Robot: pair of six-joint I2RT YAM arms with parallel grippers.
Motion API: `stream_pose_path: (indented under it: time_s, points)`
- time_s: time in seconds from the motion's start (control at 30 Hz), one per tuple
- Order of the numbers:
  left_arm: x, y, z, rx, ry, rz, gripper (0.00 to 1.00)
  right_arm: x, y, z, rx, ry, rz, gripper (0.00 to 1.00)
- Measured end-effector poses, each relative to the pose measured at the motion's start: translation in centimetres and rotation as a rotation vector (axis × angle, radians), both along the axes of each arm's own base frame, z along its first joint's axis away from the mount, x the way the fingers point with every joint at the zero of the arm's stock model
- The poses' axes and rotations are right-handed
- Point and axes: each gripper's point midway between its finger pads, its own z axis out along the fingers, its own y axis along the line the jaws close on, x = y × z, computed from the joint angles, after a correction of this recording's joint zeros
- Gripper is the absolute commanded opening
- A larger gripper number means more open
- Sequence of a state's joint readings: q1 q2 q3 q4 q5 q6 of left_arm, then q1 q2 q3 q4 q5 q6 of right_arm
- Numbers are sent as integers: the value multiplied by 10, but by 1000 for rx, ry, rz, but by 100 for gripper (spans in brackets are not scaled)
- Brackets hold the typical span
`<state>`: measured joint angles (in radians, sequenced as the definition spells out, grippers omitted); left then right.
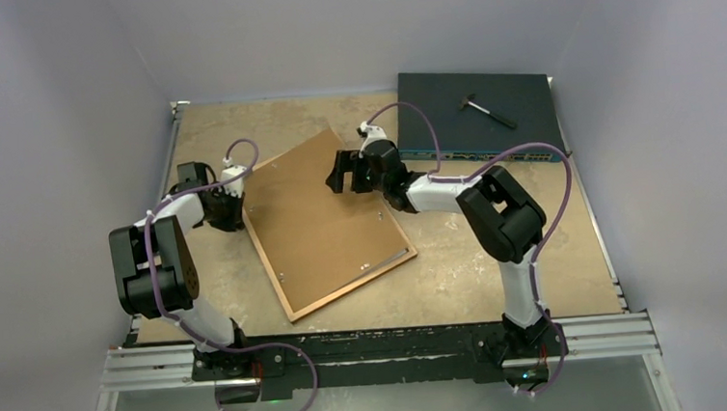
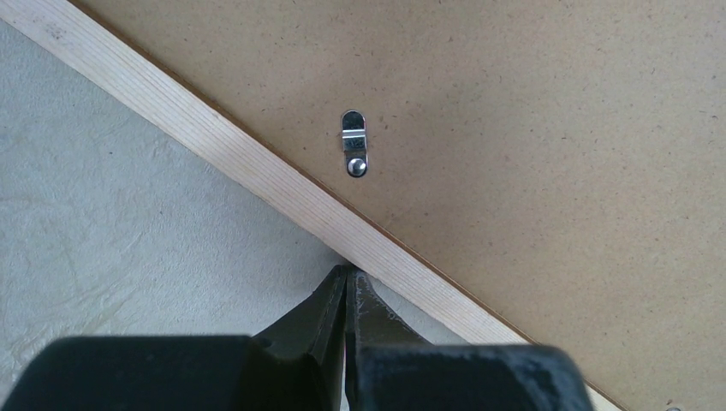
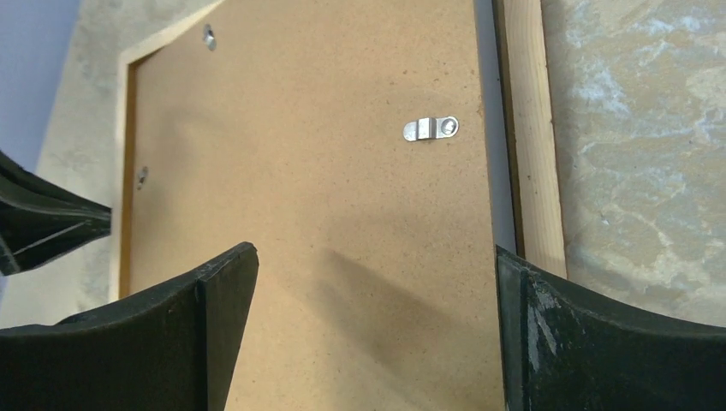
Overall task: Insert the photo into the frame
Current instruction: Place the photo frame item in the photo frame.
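Beige mottled tabletop [image 1: 500, 273], enclosed by plain grey walls [image 1: 347, 23].

Top view: thin orange-brown wooden rectangular frame [image 1: 354, 287] lies flat mid-table, turned diagonally, back side up. A brown fibreboard backing board [image 1: 322, 218] lies in it, not fully seated, its far end over the far rail. Dark flat rectangular electronics box [image 1: 525, 88] sits at the far right, a small black hammer-like tool [image 1: 485, 110] on it. Left gripper [image 1: 236, 212] is at the frame's left rail. Right gripper [image 1: 346, 181] hovers over the board's far corner.

Left wrist view: fingers pressed together, clenched on nothing, tips at the rail's outer edge; contact cannot be confirmed. Small silver metal clip [image 2: 353, 141] sits on the board just inside the rail.

Right wrist view: fingers spread wide, released, holding nothing, above the board's right side. Another silver clip lies near the rail. Pale grey strip [image 3: 495, 128] runs between board edge and rail; cannot tell what it is. Dark shape [image 3: 43, 227] is cut off at the left margin, unidentified. Frame's front face is hidden.
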<state>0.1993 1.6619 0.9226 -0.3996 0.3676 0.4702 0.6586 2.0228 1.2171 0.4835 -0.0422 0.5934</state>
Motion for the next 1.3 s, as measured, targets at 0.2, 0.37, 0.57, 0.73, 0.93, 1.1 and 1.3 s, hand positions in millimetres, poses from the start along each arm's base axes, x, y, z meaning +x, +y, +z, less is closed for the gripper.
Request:
stream_pose_path:
  time_s: [0.2, 0.37, 0.57, 0.73, 0.93, 1.1, 1.3]
  points:
    - [0, 0, 0, -1, 0, 0, 0, -5, -2, -8, -136, -21, -1, 99]
    - [-2, 0, 0, -3, 6, 0, 0, -6, -5, -8, -248, -48, -9, 99]
    - [-3, -1, 1, -5, 8, -1, 0, -8, -9, -3, -364, -102, -28, 99]
    - [-5, -1, 1, -7, 16, 0, 0, -9, -16, 12, -425, -145, -41, 99]
    - [-7, -2, 0, -14, 27, -1, 0, -8, -17, 37, -430, -199, -44, 99]
    - [-8, -2, 0, -20, 31, -1, 0, -7, -19, 49, -430, -221, -52, 99]
    - [-6, -3, 10, -56, 33, -6, 0, -14, -33, 90, -341, -241, -87, 99]
